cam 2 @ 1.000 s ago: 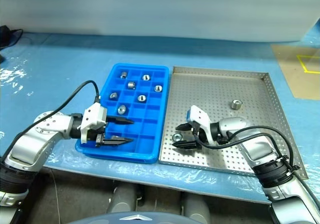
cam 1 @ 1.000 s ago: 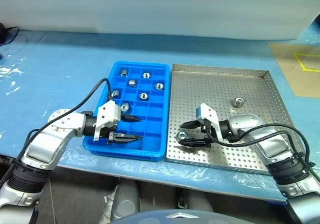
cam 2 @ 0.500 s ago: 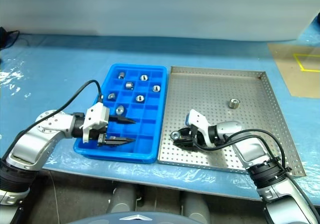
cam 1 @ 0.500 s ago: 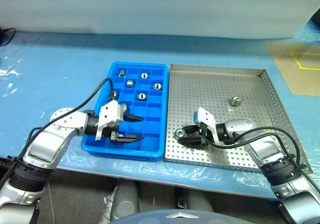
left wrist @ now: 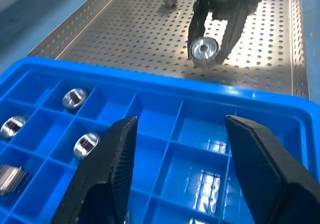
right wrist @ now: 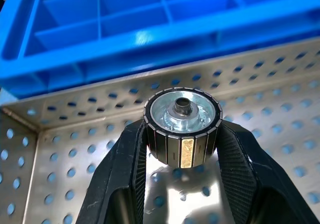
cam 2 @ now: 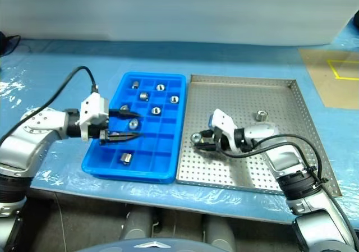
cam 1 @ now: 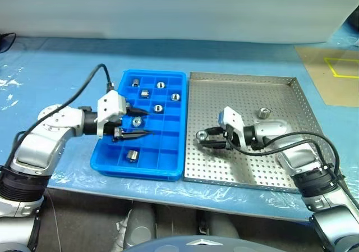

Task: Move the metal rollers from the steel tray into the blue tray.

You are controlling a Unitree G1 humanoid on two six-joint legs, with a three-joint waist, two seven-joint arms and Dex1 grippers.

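The right arm reaches in from the lower right, forearm angled across the steel tray (cam 1: pixel 291 100), its claw (cam 1: pixel 203 138) pointing left toward the blue tray (cam 1: pixel 168 170). The claw is clamped on a metal roller (right wrist: pixel 182 126), one finger pressing each side of its ribbed wall, the end face with its central hole turned outward. In the right wrist view the roller hangs just above the perforated floor, near the steel tray's corner and close to the blue tray's rim. A second roller (cam 1: pixel 265 114) lies loose on the steel tray farther back, well apart from the claw.

The left arm comes in from the lower left, elbow bent, a black cable looping above it. Its claw (cam 1: pixel 137 123) points right over the blue tray with the two fingers parted about halfway and nothing between them; in the left wrist view they frame bare blue compartments.

Several rollers sit singly in the blue tray's compartments: a few in the far rows (cam 1: pixel 160 85), one (cam 1: pixel 131 155) alone near the front edge. One roller (cam 1: pixel 136 120) sits just beside the left claw's upper finger; whether they touch I cannot tell. The left claw partly hides the compartments under it. Both trays rest side by side on the light blue tabletop (cam 1: pixel 56 67).
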